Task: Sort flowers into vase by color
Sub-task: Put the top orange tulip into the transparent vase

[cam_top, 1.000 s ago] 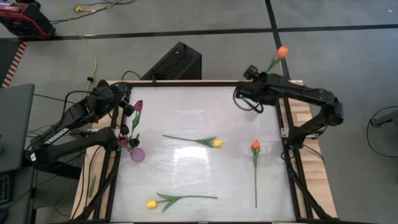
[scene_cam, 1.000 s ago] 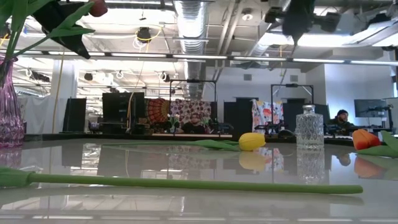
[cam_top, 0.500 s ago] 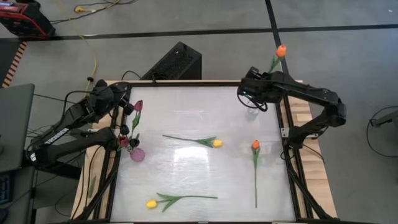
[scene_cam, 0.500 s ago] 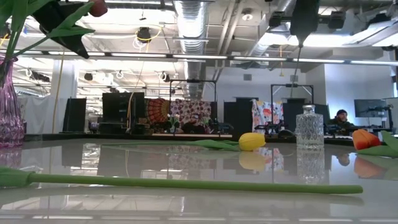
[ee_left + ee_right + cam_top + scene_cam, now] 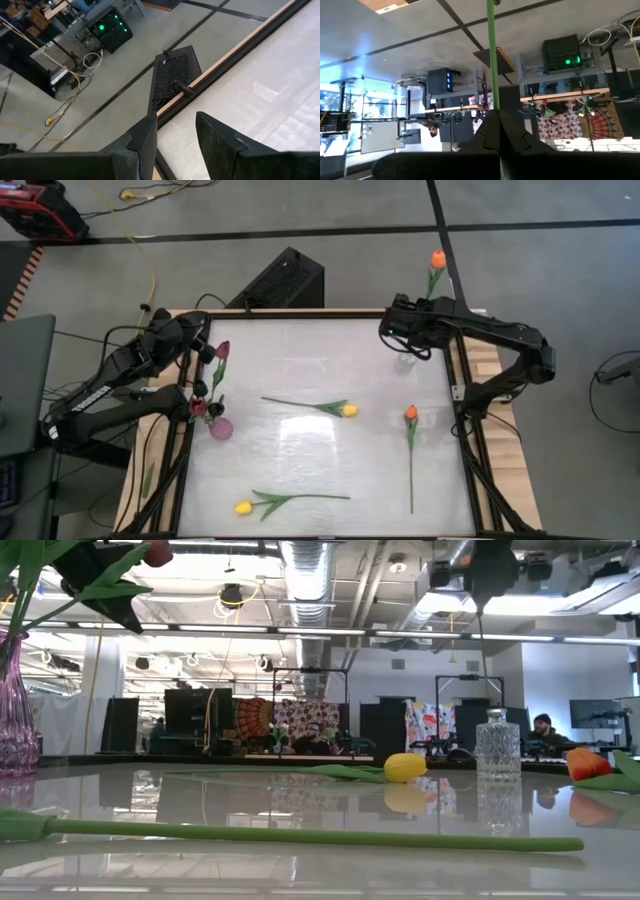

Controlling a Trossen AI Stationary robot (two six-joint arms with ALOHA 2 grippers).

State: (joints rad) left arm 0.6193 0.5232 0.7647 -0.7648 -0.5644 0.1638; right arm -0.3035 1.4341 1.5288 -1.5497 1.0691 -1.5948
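we count two maroon tulips [image 5: 222, 349] in the purple vase [image 5: 221, 428], right gripper [image 5: 408, 340] pinching an orange tulip [image 5: 437, 259] over the clear vase [image 5: 497, 745] (left gripper [image 5: 205, 370] spread), three flowers left on the counter [image 5: 300, 380].

In the low view the purple glass vase [image 5: 12, 700] is cut off by the picture's left edge, and the orange tulip by the right edge. In the right wrist view the thin green stem [image 5: 492, 55] runs out past the top edge, hiding its flower head.
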